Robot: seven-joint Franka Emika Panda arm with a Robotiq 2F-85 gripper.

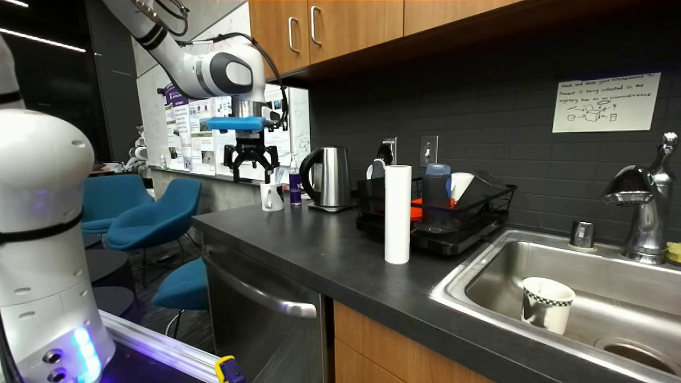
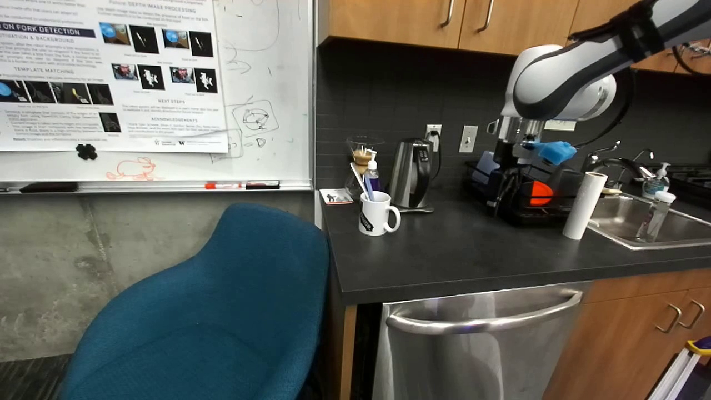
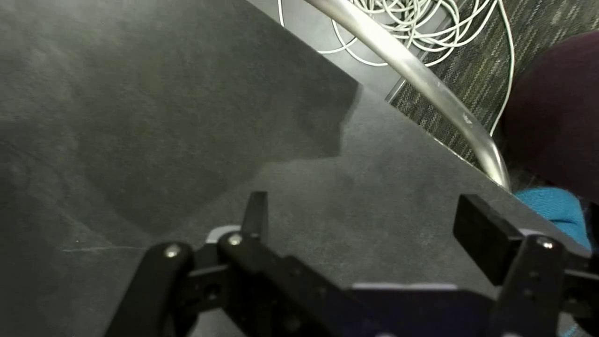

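While the black two-fingered gripper (image 1: 251,178) hangs above the dark grey bench (image 2: 455,250), its fingers (image 3: 484,238) stand wide apart with nothing between them. Relative to the brushed-steel electric kettle with a black handle (image 1: 336,178), the gripper is nearer the bench's front edge and touches nothing. Among the things about it is a white, ceramic-looking mug with a black patch (image 2: 373,214), upright near the kettle but apart from it, on the side away from the black wire dish rack (image 1: 452,246). Thin, pale sticks (image 2: 358,178) lean out of the mug's mouth. A tall, smooth white cylinder (image 1: 398,214) stands upright, well apart from the kettle on the rack's side.

The mug is probably stiff, moderately heavy, slick-walled and breakable if knocked; its sticks could shift if it tilts. The best hold seems across the outer wall below the rim, clear of its looped handle (image 2: 397,218).
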